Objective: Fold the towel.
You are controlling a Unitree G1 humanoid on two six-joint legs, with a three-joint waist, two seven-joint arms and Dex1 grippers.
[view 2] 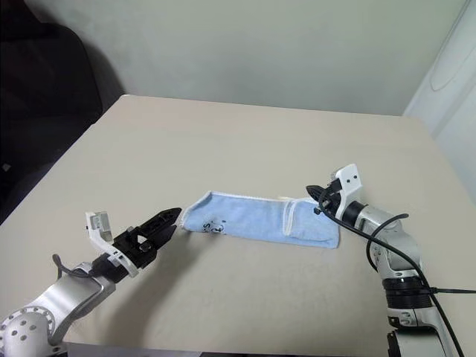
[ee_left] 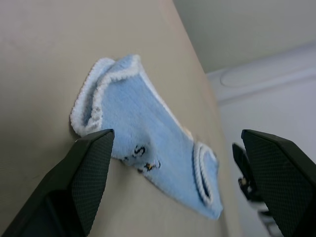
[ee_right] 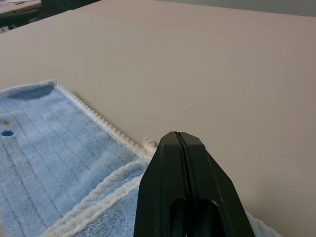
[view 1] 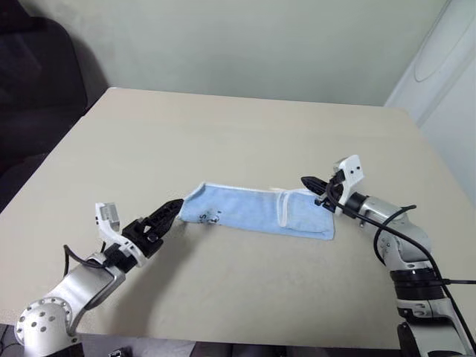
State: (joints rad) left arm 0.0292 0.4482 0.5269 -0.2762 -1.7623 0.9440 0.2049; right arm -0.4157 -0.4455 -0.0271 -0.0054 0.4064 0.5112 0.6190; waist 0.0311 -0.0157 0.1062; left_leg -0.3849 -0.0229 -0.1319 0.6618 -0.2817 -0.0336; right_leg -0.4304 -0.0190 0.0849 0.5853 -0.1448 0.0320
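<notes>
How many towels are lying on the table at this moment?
1. The towel lies folded into a long strip near the middle of the table, between the left gripper and the right gripper. Nothing appears hidden.

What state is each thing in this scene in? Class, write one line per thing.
towel: folded into a long strip, lying flat on the table, held by neither claw
left claw: open, empty, just off the towel's end
right claw: shut, empty, at the towel's other end
table: bears the towel
</notes>
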